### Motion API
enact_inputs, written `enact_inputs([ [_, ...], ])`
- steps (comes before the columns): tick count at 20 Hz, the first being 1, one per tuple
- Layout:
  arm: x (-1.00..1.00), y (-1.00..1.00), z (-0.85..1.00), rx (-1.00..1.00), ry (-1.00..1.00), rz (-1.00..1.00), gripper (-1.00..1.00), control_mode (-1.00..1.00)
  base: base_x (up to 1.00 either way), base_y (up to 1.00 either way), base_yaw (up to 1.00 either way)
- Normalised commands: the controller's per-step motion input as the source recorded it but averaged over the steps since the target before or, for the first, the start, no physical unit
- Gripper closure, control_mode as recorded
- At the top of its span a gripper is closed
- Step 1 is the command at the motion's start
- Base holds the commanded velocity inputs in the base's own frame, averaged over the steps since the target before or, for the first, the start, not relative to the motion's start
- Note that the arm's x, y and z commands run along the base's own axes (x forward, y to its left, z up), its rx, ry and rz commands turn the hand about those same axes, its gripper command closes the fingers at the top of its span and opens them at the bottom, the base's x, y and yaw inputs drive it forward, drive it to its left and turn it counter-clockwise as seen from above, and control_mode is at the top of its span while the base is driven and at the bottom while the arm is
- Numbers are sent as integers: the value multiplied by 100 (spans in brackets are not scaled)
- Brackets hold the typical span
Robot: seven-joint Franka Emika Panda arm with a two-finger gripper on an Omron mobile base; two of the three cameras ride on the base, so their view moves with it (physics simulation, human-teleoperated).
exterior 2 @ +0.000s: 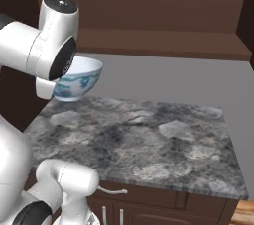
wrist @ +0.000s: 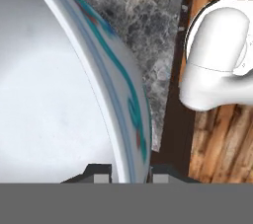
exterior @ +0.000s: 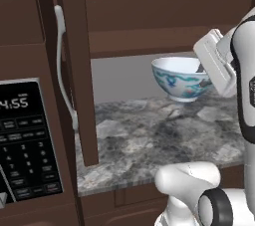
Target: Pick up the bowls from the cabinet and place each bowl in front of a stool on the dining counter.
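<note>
One dark brown wall cabinet spans the top, its door swung open beside a microwave keypad. Grey marbled worktop below. Painted white bowl held just above it, jaws clamped on its rim.

Grey marbled worktop — microwave panel beside

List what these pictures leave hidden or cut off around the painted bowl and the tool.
- Tool: its tips straddle the painted bowl's rim in the hand view; the grey band cuts them off.
- Bowl's right side: left base view, behind the white hand.
- Bowl's left side: right base view, behind the arm.
- Cabinet door: top cut by the frame edge.
</note>
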Motion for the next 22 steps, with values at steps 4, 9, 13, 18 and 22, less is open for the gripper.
enact_inputs([
  [4, -21, -2, -1, 0, 17, -2, 100, -100, 0, 0, 0],
  [9, 0, 0, -1, 0, 2, 0, 100, 100, -52, -14, -19],
  [13, 0, 0, 0, 0, 0, 0, 100, 100, -98, -1, -70],
  [18, 0, 0, 0, 0, 0, 0, 100, 100, -64, -34, -70],
  [22, 0, 0, 0, 0, 0, 0, 100, 100, -3, -35, -86],
])
